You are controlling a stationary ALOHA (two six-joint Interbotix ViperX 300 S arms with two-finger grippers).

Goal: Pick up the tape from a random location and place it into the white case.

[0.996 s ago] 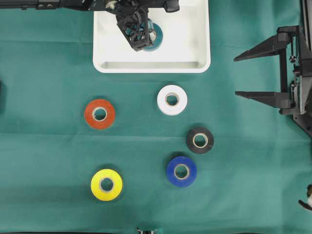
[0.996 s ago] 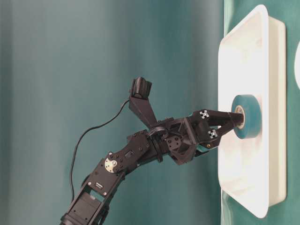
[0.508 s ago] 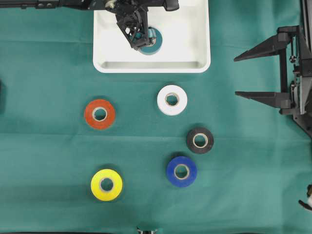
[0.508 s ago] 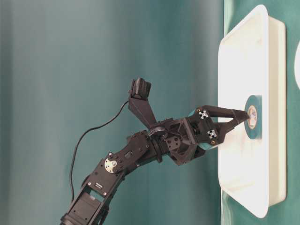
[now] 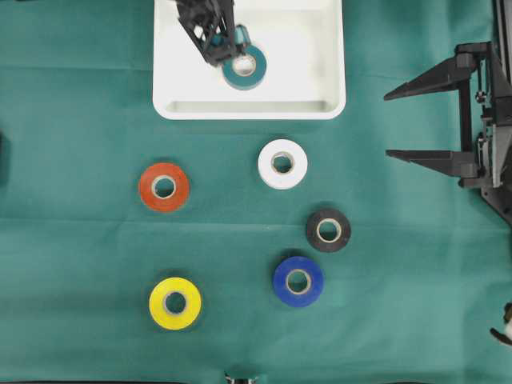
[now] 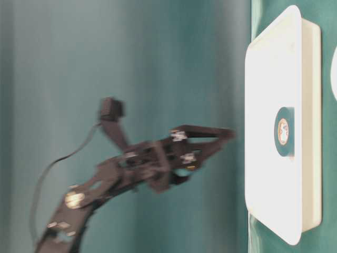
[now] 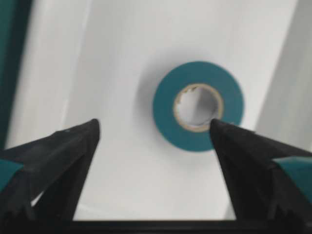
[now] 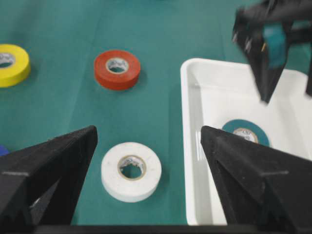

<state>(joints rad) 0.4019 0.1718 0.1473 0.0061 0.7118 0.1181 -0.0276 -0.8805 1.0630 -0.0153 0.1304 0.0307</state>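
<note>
**Teal roll flat in the white tray, both claws spread**

We saw the teal roll of tape (image 5: 245, 67) lying flat on the floor of the large shallow white plastic case (image 5: 320, 72), its round faces level and its cardboard-lined hole facing straight up. It sat left of the middle of the case, touching neither wall. A round roll offers no long axis of its own; its axis stood upright from the desk (image 5: 80, 240). We read no brand or writing on it; in the table-level view the core showed small marks too blurred to make out.

The left claw (image 5: 220, 36) hung above the roll with its fingers spread wide and nothing between them. In its wrist view the dark right fingertip hid a little of the roll's lower right edge without touching it. The table-level view showed this arm blurred and clear of the case. The overhead frame cut off its upper part.

The right claw (image 5: 424, 120) stood at the right edge, well apart from everything, wide open and empty.

On the green cloth lay a white roll (image 5: 282, 164), an orange roll (image 5: 164, 187), a black roll (image 5: 328, 230), a blue roll (image 5: 298, 282) and a yellow roll (image 5: 175, 303), all flat.
</note>
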